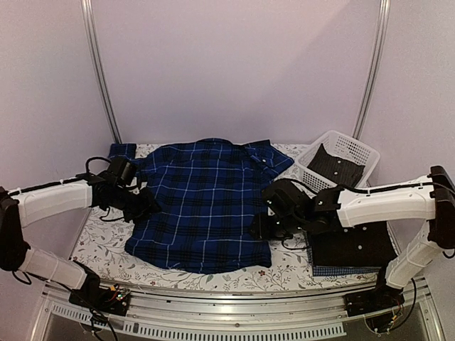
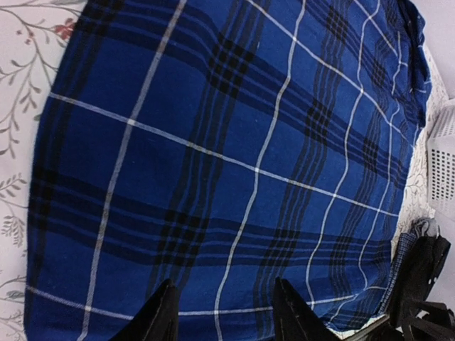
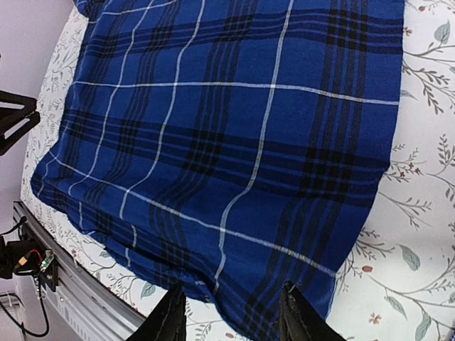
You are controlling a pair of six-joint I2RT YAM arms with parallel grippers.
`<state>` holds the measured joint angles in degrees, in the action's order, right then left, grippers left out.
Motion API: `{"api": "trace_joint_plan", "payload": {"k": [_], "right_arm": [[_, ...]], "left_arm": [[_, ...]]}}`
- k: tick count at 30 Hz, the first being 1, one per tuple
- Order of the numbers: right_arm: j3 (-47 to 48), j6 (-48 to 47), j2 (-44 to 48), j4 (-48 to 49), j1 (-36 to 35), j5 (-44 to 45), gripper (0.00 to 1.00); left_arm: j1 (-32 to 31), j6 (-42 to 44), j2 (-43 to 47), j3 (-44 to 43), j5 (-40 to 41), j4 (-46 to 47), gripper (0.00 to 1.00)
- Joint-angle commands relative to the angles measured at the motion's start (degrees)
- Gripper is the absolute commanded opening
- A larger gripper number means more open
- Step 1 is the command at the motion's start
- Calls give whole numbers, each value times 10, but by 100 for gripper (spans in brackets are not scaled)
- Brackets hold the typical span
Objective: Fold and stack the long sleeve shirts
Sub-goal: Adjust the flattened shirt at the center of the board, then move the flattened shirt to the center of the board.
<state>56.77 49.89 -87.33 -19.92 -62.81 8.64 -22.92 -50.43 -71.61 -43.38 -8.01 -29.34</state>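
Dark blue plaid shirt [image 1: 206, 206]: soft, limp, light; best pinched at side edges. Left gripper [image 2: 224, 285], right gripper [image 3: 234, 288] spread, seemingly empty.

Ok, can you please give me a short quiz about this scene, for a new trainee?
1. True or false: the white basket holds a dark garment.
2. Which shirt lies spread out in the middle? A a plain black one, B the plaid shirt, C a fine check one.
3. What lies under the folded black shirt outside the basket?
Key: 1 true; 2 B; 3 the blue check shirt.
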Motion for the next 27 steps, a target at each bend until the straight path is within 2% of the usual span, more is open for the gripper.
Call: {"api": "trace_joint_plan", "payload": {"k": [1,6,12,16,20,24,27], "right_arm": [[-16,-34,-60,75,26,-79,41],[-60,-14,-99,102,29,-101,39],[-128,20,-91,131,15,-123,38],[-144,40,-96,133,-15,-125,38],[-155,67,-96,132,-46,-133,38],[-150,69,-54,86,-53,-108,39],[-112,38,-12,37,-35,-90,43]], "left_arm": [[-11,32,-69,12,-65,109,45],[-11,26,-119,57,-66,150,45],[-12,-12,-92,143,-60,180,45],[-12,-46,-39,203,-49,174,45],[-12,-90,50,261,-29,135,45],[-11,-105,143,273,-2,83,45],[-7,-86,176,243,7,59,46]]}}
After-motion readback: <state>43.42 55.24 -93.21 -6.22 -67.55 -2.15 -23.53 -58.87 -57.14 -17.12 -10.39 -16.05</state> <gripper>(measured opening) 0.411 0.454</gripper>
